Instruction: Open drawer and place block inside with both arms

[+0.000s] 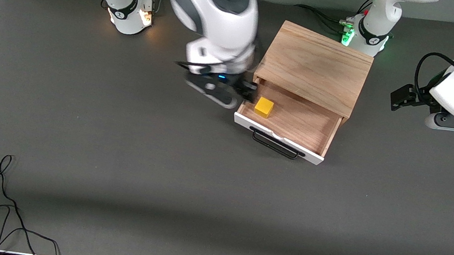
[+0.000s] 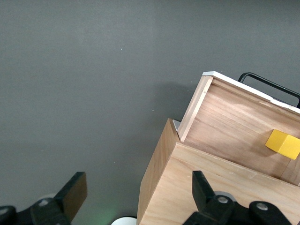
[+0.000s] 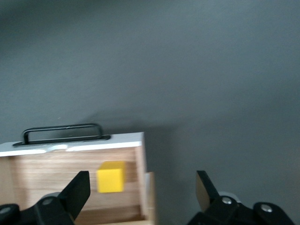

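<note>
Yellow block (image 1: 264, 107) in open drawer (image 1: 297, 123)

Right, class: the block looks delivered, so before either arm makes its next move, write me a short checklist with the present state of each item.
1. Drawer pulled out of the wooden box: ok.
2. Block resting on the drawer floor, near the corner toward the right arm's end: ok.
3. Right hand open and free of the block: ok, its fingers are spread with nothing between them.
4. Right hand away from the drawer: ok, it is well above the drawer's side wall.
5. Left hand open and empty, beside the box: ok.
6. Handle unobstructed: ok.
</note>
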You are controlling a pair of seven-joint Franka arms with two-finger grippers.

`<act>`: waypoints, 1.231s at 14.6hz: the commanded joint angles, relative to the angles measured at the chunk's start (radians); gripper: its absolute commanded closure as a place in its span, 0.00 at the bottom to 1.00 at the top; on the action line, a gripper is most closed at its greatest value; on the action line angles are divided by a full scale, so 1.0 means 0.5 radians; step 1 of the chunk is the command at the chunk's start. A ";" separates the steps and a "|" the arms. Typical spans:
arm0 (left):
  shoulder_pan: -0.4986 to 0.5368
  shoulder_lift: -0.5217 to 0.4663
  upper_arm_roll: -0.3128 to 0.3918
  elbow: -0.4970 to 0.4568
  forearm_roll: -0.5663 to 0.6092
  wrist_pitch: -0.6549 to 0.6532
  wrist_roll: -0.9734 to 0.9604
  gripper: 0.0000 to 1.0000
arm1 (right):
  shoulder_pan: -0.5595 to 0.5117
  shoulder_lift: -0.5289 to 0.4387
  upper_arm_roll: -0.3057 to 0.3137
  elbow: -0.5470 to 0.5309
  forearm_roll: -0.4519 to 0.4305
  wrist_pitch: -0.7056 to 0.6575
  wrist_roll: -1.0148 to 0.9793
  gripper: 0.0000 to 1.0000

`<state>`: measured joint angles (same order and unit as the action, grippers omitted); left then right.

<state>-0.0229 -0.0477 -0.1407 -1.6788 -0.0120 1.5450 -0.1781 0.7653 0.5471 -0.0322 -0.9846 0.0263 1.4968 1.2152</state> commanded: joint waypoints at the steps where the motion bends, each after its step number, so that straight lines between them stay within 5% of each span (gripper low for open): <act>1: 0.012 -0.015 -0.007 -0.002 0.021 -0.022 0.025 0.00 | -0.162 -0.302 -0.018 -0.279 -0.019 -0.082 -0.328 0.00; 9: 0.012 -0.015 -0.007 -0.002 0.021 -0.025 0.025 0.00 | -0.968 -0.950 -0.031 -0.920 0.003 -0.061 -1.641 0.00; 15: 0.012 -0.015 -0.007 -0.002 0.021 -0.031 0.028 0.00 | -1.389 -0.996 -0.037 -0.967 -0.019 -0.051 -2.304 0.00; 18: 0.012 -0.015 -0.007 -0.002 0.021 -0.031 0.025 0.00 | -1.435 -0.984 -0.116 -0.970 -0.016 -0.051 -2.430 0.00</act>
<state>-0.0213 -0.0477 -0.1400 -1.6790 -0.0118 1.5423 -0.1781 0.0512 0.0701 -0.0673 -1.4454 0.0234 1.4522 0.0500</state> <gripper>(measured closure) 0.000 0.000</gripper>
